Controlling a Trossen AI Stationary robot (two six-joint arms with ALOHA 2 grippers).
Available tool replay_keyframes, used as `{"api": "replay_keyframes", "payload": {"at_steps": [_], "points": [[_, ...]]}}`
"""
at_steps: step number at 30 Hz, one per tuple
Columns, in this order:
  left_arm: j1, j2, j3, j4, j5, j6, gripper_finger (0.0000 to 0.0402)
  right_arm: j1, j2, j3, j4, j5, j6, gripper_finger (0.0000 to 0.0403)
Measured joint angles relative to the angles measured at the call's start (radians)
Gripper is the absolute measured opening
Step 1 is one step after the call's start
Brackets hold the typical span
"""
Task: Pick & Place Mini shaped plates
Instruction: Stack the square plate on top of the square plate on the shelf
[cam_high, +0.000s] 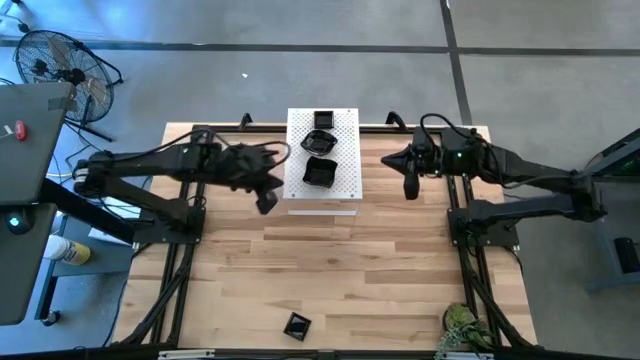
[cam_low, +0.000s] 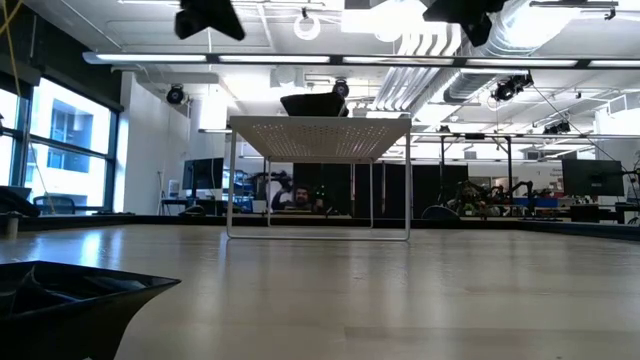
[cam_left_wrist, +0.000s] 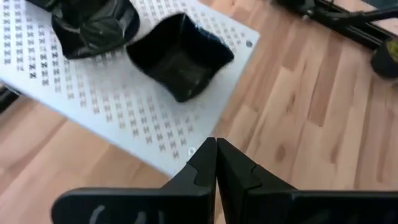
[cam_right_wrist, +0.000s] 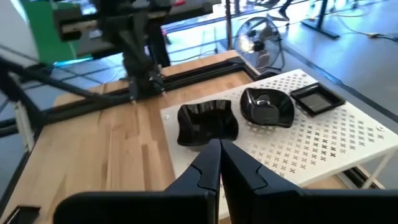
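A white perforated board (cam_high: 340, 190) stands on legs at the table's far middle. Three mini shaped plates rest on it: a flat square one (cam_high: 323, 119) at the far end, a rounded one (cam_high: 318, 140) in the middle, and a wavy-edged square one (cam_high: 320, 172) nearest (cam_left_wrist: 180, 56) (cam_right_wrist: 207, 123). Another small black plate (cam_high: 297, 325) (cam_low: 70, 300) lies on the table near the front edge. My left gripper (cam_high: 266, 202) (cam_left_wrist: 216, 149) hangs shut and empty above the table, just left of the board's near corner. My right gripper (cam_high: 411, 186) (cam_right_wrist: 219, 149) hangs shut and empty to the board's right.
Black frame rails (cam_high: 180, 270) (cam_high: 470, 280) run along both table sides. A small plant (cam_high: 462, 328) sits at the front right corner. A fan (cam_high: 60, 65) stands off the table at far left. Bare wood (cam_high: 330, 260) lies between the board and the front plate.
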Motion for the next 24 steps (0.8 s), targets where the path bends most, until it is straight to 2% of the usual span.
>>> {"api": "replay_keyframes", "payload": {"at_steps": [10,14,19,24], "points": [[-0.112,-0.316,-0.341,0.14,0.002,-0.046,0.0,0.215,0.049,0.001,0.013,0.214,0.167,0.0004],[-0.172,-0.41,-0.456,0.161,0.002,-0.056,0.0,0.292,0.094,0.001,0.02,0.256,0.237,0.0003],[-0.264,-0.433,-0.544,0.162,0.002,-0.056,0.0,0.367,0.151,0.001,0.029,0.296,0.304,0.0001],[-0.361,-0.381,-0.575,0.184,0.004,-0.056,0.0,0.402,0.186,0.0,0.036,0.302,0.361,0.0002]]}}
